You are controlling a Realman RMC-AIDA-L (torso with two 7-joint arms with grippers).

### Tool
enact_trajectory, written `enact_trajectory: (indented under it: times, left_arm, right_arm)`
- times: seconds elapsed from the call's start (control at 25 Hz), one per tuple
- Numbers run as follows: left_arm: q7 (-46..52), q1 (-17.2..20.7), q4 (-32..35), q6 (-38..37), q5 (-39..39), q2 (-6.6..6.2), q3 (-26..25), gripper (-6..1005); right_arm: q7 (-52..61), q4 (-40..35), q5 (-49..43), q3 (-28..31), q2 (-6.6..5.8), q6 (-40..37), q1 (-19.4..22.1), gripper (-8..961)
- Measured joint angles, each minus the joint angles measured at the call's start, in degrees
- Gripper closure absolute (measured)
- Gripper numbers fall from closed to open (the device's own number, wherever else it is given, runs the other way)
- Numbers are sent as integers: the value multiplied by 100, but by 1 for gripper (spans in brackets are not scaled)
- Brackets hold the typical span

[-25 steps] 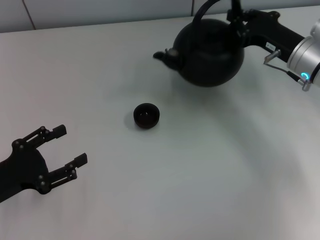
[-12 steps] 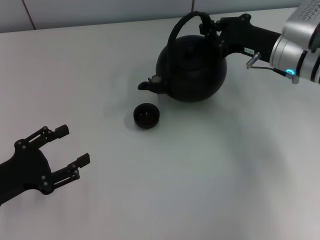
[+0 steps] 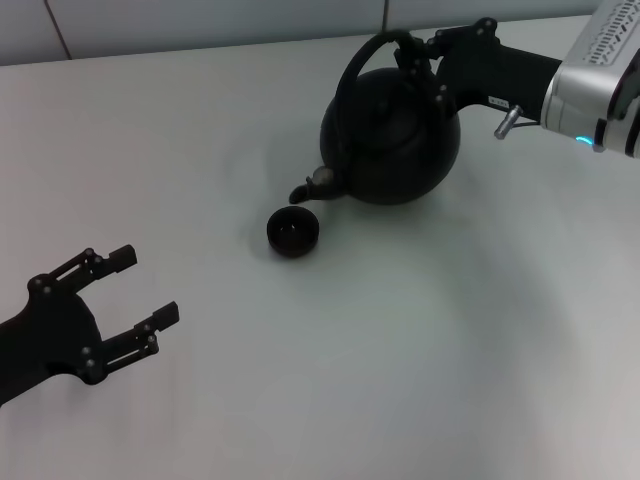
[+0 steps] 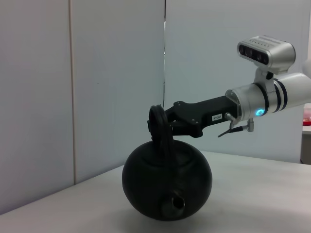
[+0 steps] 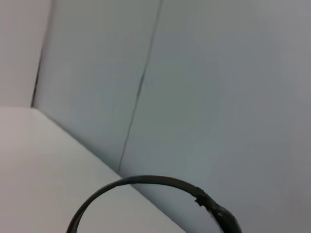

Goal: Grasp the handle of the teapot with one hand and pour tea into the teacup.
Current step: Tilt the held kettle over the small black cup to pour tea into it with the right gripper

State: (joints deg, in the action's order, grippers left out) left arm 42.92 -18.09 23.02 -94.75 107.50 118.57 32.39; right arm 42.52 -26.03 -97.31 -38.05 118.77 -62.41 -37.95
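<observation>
The round black teapot (image 3: 395,140) hangs tilted above the white table, its stubby spout (image 3: 310,187) pointing down just above and right of the tiny black teacup (image 3: 293,231). My right gripper (image 3: 420,52) is shut on the top of the arched handle (image 3: 352,75). From the left wrist view I see the teapot (image 4: 166,179) with its spout (image 4: 174,204) facing the camera, and the right gripper (image 4: 158,124) clamped on the handle (image 4: 165,145). In the right wrist view only the handle's arc (image 5: 150,187) shows. My left gripper (image 3: 130,290) rests open at the near left, with nothing in it.
A white table (image 3: 420,350) spreads under everything, and a pale panelled wall (image 4: 97,73) rises behind its far edge. The right arm's silver segment (image 3: 600,70) reaches in from the far right.
The right gripper carried the teapot left and down toward the teacup, then tipped it so the spout now points down at the cup. The left gripper barely moved.
</observation>
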Motion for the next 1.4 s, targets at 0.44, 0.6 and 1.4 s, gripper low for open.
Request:
enact_trajectory:
  times: [0.44,0.6,1.4]
  left_arm:
    - [9,-28,0,20,-19,-2,-14,199]
    - [36,-46,0,30,-31,-9,-59,199]
    - [58,-115,1,36,-90,-10,-66,199]
  right_arm:
    - [-311,-543,19,-565,22,8,83,873]
    - [-390,-631,20,-589,23,19,87,873]
    - [-926,-930,53,-905,58,151,86,872]
